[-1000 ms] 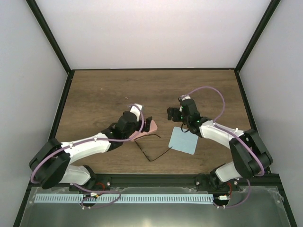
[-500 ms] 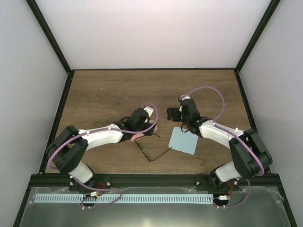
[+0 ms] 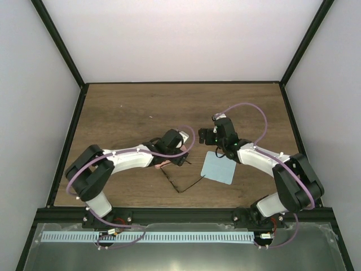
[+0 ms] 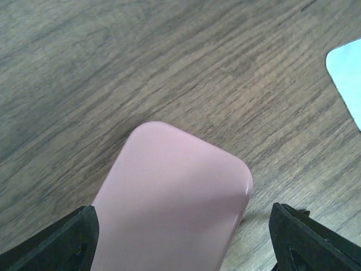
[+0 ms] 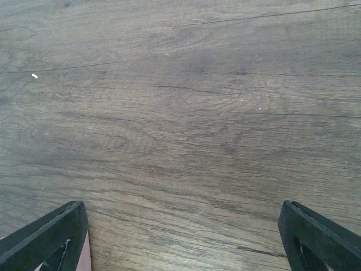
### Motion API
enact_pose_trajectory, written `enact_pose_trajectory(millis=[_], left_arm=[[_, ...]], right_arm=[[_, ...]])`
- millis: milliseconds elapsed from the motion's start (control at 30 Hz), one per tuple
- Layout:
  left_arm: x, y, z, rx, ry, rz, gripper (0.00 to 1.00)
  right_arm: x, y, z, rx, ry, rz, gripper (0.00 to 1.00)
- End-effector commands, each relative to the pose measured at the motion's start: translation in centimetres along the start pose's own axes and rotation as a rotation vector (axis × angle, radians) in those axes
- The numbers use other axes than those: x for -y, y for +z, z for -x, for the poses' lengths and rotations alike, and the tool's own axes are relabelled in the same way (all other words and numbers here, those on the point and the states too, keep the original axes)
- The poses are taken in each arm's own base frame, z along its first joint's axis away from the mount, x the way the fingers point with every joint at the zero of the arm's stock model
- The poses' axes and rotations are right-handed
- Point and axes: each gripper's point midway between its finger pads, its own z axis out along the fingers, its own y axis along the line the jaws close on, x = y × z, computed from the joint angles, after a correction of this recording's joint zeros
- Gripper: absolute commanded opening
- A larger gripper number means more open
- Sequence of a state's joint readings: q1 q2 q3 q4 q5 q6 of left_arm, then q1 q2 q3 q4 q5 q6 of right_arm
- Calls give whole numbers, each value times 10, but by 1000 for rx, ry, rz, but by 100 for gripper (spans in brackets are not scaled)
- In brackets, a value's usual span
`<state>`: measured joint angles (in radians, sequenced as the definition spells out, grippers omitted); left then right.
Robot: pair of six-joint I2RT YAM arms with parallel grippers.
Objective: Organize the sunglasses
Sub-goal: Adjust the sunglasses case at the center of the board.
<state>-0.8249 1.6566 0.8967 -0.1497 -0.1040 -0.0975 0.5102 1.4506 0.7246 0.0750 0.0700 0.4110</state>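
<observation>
The left pincer point(image 4: 180, 231) stands wide open astride the pink hard case point(image 4: 169, 192), not clamped; the sunglasses point(image 3: 172, 182) lie just beside it. The right pincer point(image 5: 183, 237) gapes empty.

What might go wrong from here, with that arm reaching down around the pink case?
The left gripper straddles the smooth pink case with a gap at one finger only, so an uneven squeeze may shove or twist it. The sunglasses lie close beside the case in the top view, thin arms unfolded, and a sliding case or finger might snag them. The right gripper hangs open nearby, so the two arms might bump.
</observation>
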Motion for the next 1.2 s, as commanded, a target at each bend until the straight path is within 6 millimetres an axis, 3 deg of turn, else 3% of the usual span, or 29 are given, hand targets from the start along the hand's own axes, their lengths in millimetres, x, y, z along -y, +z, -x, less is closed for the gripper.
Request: enact_pose_trajectory(millis=[0, 133, 400, 767, 967, 1000, 1067, 1167], left_arm=[[3, 12, -8, -59, 53, 36, 87], [2, 24, -17, -113, 65, 55, 88], [-21, 25, -14, -96, 46, 198, 87], [-81, 29, -5, -55, -108, 609, 87], [-77, 5, 15, 53, -175, 554, 89], [-74, -1, 18, 73, -186, 527, 89], [-63, -10, 22, 88, -198, 435, 100], [-50, -15, 21, 77, -216, 336, 100]], right_arm=[[-13, 1, 13, 17, -16, 32, 95], [-13, 1, 12, 15, -19, 35, 95], [-13, 2, 12, 11, -17, 34, 96], [-13, 5, 9, -1, -18, 34, 95], [-15, 5, 10, -3, -15, 43, 95], [-15, 5, 10, -3, -16, 46, 95], [-15, 6, 9, -6, -15, 44, 95], [-15, 5, 9, -1, -15, 47, 95]])
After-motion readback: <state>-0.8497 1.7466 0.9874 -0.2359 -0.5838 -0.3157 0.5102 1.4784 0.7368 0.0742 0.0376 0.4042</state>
